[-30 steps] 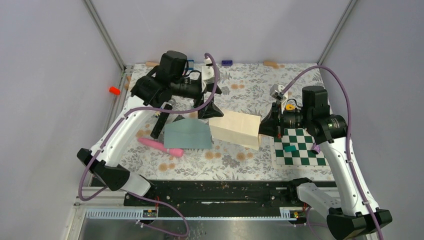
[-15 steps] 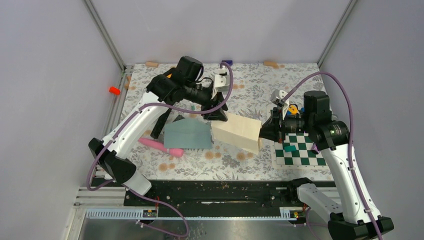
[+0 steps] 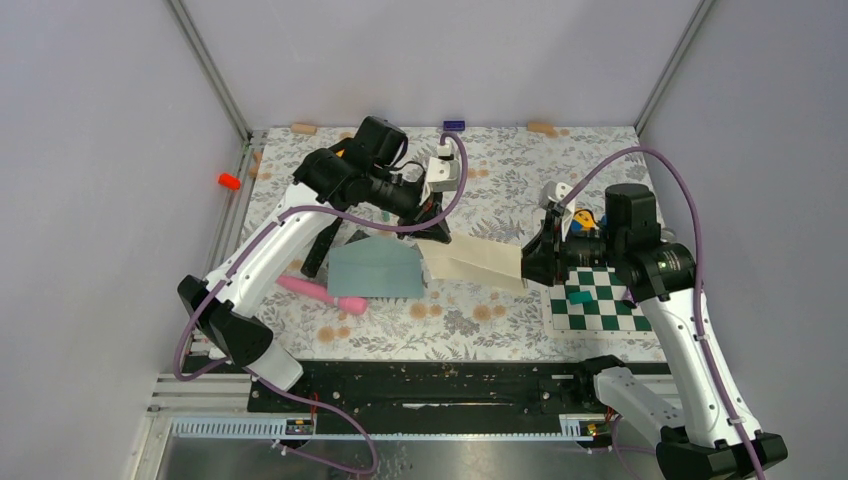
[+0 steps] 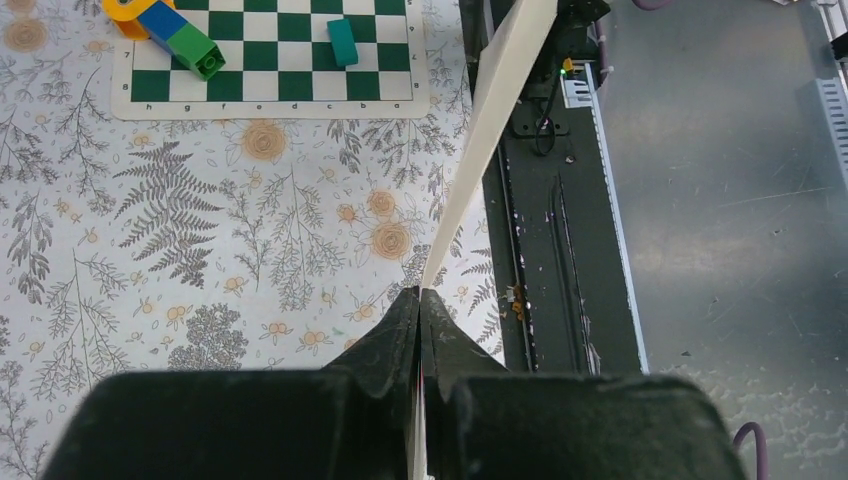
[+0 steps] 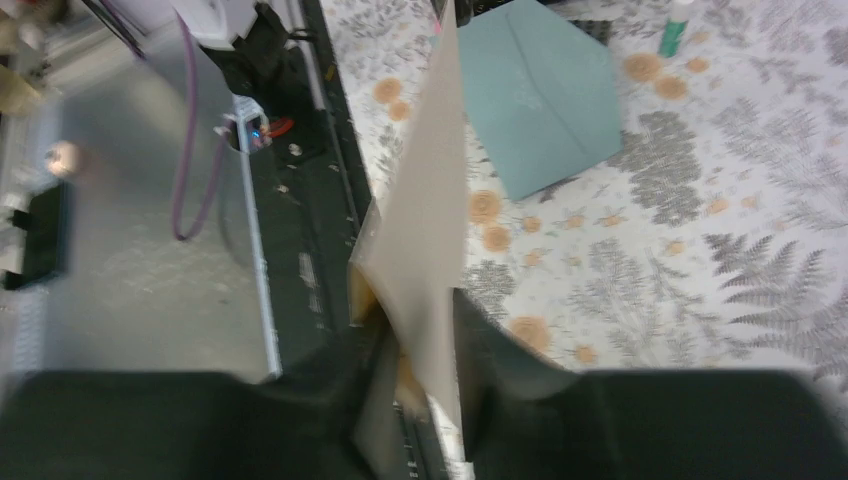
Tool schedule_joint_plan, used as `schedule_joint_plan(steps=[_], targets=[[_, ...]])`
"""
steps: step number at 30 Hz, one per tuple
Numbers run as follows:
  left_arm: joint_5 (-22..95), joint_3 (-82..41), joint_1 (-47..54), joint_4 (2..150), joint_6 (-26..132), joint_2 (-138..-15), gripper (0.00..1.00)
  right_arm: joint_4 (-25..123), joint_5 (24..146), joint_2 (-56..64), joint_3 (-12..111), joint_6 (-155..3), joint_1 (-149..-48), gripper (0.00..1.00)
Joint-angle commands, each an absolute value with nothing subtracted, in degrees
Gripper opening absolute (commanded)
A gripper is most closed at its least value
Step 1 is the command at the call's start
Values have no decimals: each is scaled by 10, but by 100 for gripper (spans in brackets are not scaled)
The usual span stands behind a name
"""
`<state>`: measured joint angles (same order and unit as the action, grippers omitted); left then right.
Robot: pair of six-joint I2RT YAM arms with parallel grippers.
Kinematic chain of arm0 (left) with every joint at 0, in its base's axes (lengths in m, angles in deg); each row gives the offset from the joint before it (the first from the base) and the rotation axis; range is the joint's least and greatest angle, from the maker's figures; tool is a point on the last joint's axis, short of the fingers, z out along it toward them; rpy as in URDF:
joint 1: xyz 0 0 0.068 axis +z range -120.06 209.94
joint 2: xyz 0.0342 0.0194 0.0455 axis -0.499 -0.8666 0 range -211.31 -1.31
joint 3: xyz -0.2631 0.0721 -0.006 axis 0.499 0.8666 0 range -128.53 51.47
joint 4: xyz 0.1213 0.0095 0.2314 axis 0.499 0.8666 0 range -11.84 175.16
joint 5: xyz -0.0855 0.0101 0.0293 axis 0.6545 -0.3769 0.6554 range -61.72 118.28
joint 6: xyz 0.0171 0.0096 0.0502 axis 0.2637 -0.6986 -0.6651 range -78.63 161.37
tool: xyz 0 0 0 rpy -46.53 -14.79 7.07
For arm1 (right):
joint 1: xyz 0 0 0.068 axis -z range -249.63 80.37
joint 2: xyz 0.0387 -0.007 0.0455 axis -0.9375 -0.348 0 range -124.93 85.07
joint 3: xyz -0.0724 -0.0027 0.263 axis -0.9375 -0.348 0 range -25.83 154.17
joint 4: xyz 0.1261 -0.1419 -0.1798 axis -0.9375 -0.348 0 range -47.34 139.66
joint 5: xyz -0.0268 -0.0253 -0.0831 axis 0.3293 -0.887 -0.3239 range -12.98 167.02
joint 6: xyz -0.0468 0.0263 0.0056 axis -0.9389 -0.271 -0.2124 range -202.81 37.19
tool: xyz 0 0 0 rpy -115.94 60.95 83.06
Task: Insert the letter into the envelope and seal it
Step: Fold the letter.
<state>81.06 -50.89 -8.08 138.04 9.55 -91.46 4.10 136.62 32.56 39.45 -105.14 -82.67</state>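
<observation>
1. The table [image 3: 500, 170] is covered with a cloth printed with grey ferns and orange flowers.
2. The letter [image 3: 478, 262], a cream sheet of stiff paper, is held off the cloth between the two grippers. It is seen edge-on from both wrists.
3. The envelope [image 3: 375, 272], flat and teal-grey with diagonal seams, lies on the cloth just left of the letter. Its pointed flap is turned toward the far side.
4. A green-and-white chessboard mat [image 3: 610, 315] lies on the right, partly hidden by the right arm.
5. The left gripper [image 4: 420, 300] is clamped on the letter's left edge, and no gap is seen between its jaws.
6. The right gripper [image 5: 420, 350] has narrowly parted jaws with the letter's right end between them. The view is blurred, so it cannot be told whether the paper is pinched.
7. A pink elongated object [image 3: 322, 294] lies near the envelope's front left corner.
8. A small teal block [image 3: 579, 297] rests on the mat.
</observation>
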Motion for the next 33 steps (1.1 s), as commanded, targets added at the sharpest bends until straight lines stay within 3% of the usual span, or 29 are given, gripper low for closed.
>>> schedule_joint_plan(steps=[1, 3, 4, 5, 17, 24, 33], targets=[[836, -518, -82, 1377, 87, -899, 0, 67, 1344, 340, 391, -1058, -831, 56], [814, -515, -82, 1357, 114, -895, 0, 66, 1311, 351, 394, -1067, -831, 87], [799, -510, -82, 1342, 131, -890, 0, 63, 1292, 359, 393, -1077, -831, 96], [783, -501, -82, 1324, 147, -885, 0, 63, 1274, 370, 391, -1088, -831, 99], [727, -393, -86, 1231, 178, -798, 0, 17, 1273, 381, 404, -1130, -830, 100], [766, -358, -96, 1227, 162, -772, 0, 107, 1280, 357, 383, -1046, -830, 100], [772, -332, -107, 1180, 198, -775, 0, 122, 1397, 353, 347, -1032, -830, 99]])
